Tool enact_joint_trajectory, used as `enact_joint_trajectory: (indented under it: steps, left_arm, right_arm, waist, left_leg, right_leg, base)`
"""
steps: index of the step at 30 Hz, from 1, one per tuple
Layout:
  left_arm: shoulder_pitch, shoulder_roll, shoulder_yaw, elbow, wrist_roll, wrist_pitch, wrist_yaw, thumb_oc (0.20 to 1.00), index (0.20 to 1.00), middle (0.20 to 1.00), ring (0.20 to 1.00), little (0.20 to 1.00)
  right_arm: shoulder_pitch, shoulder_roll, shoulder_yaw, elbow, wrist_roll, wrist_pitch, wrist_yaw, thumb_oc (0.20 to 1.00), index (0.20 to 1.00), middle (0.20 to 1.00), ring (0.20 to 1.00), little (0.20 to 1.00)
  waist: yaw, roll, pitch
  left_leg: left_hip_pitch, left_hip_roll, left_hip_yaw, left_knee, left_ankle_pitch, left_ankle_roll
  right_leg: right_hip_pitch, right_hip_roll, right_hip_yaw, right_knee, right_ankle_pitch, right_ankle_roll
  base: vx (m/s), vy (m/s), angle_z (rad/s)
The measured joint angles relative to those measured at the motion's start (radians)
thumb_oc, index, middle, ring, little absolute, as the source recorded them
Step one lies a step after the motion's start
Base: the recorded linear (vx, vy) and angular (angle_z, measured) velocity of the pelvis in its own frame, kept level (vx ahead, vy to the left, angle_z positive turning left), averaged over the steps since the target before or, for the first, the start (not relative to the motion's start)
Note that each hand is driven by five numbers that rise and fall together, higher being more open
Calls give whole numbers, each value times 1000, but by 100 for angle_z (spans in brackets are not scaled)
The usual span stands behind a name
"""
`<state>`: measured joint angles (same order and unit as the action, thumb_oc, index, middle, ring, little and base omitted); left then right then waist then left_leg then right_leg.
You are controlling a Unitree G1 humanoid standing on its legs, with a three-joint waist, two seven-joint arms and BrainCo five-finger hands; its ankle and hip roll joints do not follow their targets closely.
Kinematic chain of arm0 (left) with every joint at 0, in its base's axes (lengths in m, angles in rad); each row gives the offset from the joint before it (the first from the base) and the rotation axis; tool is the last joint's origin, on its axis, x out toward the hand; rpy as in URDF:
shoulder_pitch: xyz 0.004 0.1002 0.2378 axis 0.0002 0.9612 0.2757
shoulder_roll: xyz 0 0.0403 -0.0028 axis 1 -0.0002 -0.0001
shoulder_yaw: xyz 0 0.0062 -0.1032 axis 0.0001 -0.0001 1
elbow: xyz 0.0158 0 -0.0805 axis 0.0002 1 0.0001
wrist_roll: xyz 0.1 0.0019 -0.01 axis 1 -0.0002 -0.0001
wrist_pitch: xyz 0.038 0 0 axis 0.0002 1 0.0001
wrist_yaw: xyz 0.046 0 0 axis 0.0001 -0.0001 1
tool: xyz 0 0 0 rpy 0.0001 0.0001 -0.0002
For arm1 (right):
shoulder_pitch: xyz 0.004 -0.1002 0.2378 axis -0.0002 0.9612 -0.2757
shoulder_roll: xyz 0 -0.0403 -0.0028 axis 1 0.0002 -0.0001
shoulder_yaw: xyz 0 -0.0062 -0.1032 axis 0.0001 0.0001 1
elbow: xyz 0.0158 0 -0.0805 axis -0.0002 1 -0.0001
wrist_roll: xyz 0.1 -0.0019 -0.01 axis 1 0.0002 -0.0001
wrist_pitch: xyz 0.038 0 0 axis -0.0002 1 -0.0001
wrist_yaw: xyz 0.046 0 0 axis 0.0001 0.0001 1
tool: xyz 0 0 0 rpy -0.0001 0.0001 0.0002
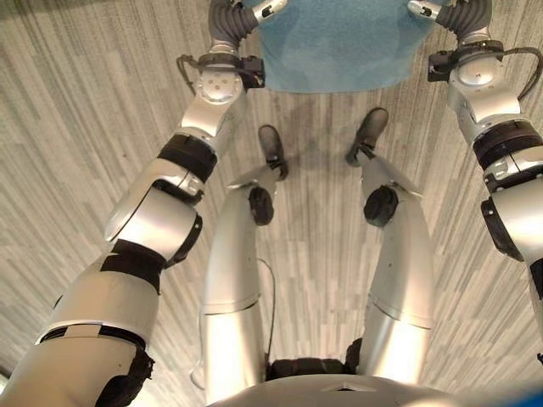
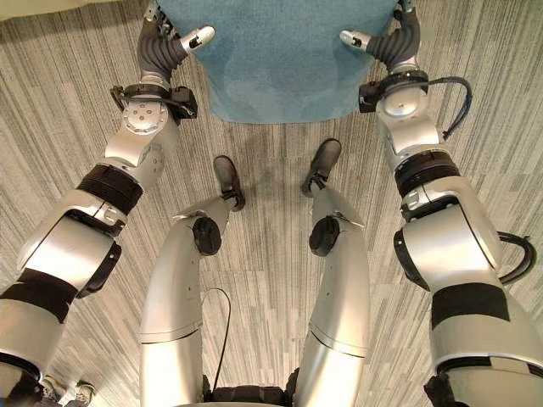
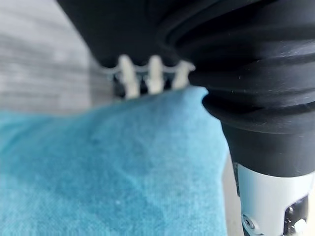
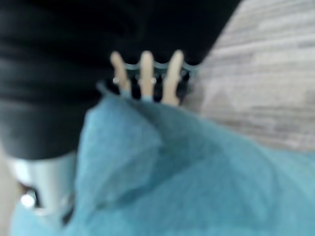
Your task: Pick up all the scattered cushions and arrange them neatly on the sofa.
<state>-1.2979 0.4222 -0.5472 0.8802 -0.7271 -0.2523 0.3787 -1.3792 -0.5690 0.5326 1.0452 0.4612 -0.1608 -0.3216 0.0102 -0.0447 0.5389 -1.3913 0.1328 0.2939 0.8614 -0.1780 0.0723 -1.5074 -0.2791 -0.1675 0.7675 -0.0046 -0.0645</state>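
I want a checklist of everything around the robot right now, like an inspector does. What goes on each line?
Surface: grey striped wood-look floor under the robot.
Job's things: one blue cushion, carried between the two hands in front of the robot, above the floor.
Clutter: nothing seen.
Hands: left hand on the cushion's left edge, right hand on its right edge; in the wrist views the fingers go behind the cushion, so their grip cannot be told.
Cables: nothing seen besides the robot's own.
Surroundings: a pale strip along the far edge of the floor; no sofa seen.
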Motion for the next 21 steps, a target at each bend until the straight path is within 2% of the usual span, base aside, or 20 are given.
enact_joint_trajectory:
  steps: [3, 4, 5, 6, 7, 8, 12, 15, 19, 21]
  left_arm:
    - [-4, -1, 12, -12, -6, -6, 22, 1000, 1000, 1000, 1000, 1000]
    - [-4, -3, 13, -14, -7, -7, 22, 1000, 1000, 1000, 1000, 1000]
    - [1, 5, 21, -35, -9, -6, 30, 1000, 1000, 1000, 1000, 1000]
    - [6, 13, 23, -48, -9, -6, 35, 937, 937, 937, 937, 937]
    - [12, 16, 33, -48, -9, -6, 43, 542, 542, 542, 542, 542]
    - [16, 18, 38, -48, -9, -6, 46, 200, 200, 200, 200, 200]
    - [93, 59, 120, -123, -40, -8, 70, 200, 200, 200, 200, 200]
    - [132, 99, 127, -184, -45, -8, 86, 200, 200, 200, 200, 200]
    - [204, 98, 175, -277, -46, -16, 87, 200, 200, 200, 200, 200]
    - [257, 89, 186, -337, -46, -22, 86, 200, 200, 200, 200, 200]
  right_arm:
    - [2, 32, -6, -92, 26, 2, -32, 1000, 1000, 1000, 1000, 1000]
    - [4, 42, -15, -96, 26, 2, -36, 884, 884, 884, 884, 884]
    - [11, 55, -15, -141, 28, 14, -48, 542, 542, 542, 542, 542]
    - [17, 55, -14, -187, 28, 18, -52, 313, 313, 313, 313, 313]
    - [21, 60, -14, -194, 28, 18, -55, 200, 200, 200, 200, 200]
    - [24, 59, -14, -194, 28, 18, -57, 200, 200, 200, 200, 200]
    - [94, 54, -59, -361, 24, 14, -67, 200, 200, 200, 200, 200]
    - [133, 56, -62, -449, 7, 12, -66, 200, 200, 200, 200, 200]
    - [202, 44, -79, -510, -7, 12, -43, 200, 200, 200, 200, 200]
    - [248, 38, -89, -527, -25, 12, -30, 200, 200, 200, 200, 200]
  waist:
    - [-2, 11, 0]
    - [-1, 11, 0]
    - [-2, 11, 0]
    - [-6, 11, 0]
    - [-7, 12, 0]
    - [-8, 12, 0]
    - [-21, 13, -1]
    - [-18, 13, -1]
    - [-21, 13, -1]
    - [-26, 13, -2]
  left_leg:
    - [-19, 6, 4, 16, 2, 2]
    - [-18, 6, 5, 16, 2, 2]
    - [-18, 6, 4, 15, 2, 1]
    - [-18, 6, 4, 15, 2, 1]
    - [-16, 8, 2, 15, 2, 1]
    - [-16, 8, 1, 16, 2, 0]
    - [-16, 18, 1, 14, 3, -2]
    - [-13, 23, 1, 6, 8, -7]
    - [48, 21, 6, -72, 34, -5]
    - [110, 6, 7, -136, 59, -5]
  right_leg:
    - [-24, 6, 5, 11, 7, -9]
    - [-25, 8, 7, 14, 7, -9]
    - [-25, 13, 7, 13, 6, -10]
    - [-26, 15, 7, 13, 7, -11]
    - [-26, 19, 8, 15, 8, -13]
    - [-26, 20, 8, 16, 8, -15]
    - [-26, 30, 8, 8, 6, -15]
    - [-21, 35, 6, -3, 14, -19]
    - [57, 48, -10, -101, 53, -11]
    - [124, 51, -16, -167, 76, -1]
  base:
    - [31, -10, -5]
    - [24, -21, -5]
    - [16, -18, -4]
    - [12, -21, -6]
    - [19, -27, -3]
    - [21, -31, -2]
    - [11, -11, -3]
    - [-7, -10, -1]
    - [-34, -43, -6]
    - [-38, -37, 2]
